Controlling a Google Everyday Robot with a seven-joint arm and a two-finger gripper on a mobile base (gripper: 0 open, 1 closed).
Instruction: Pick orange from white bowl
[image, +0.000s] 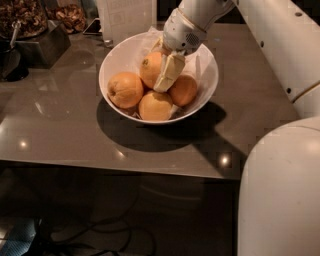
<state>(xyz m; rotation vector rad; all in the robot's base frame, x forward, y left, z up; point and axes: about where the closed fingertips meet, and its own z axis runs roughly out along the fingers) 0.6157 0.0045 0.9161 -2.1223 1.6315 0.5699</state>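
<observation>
Gripper (168, 75) is reaching down into the white bowl (122, 55), lying against the right flank of the orange (150, 69), which is sitting at the back of the pile. Whether the gripper is wide or clamped cannot be told; its far side is hidden behind the fruit.

Risks noted:
- The gripper is wedging between the target and the right-hand orange (183, 90). In my judgement, an off-centre hold on a round peel is inviting the fruit to roll out during lift.
- The left orange (125, 90) and the front orange (156, 106) are touching the target. Lifting is likely to disturb them, possibly over the rim.
- The crumpled paper lining (200, 61) is lying close by and is at risk of snagging.
- The bowl is standing unsecured on the table (60, 125), so a sideways drag is liable to shift it.
</observation>
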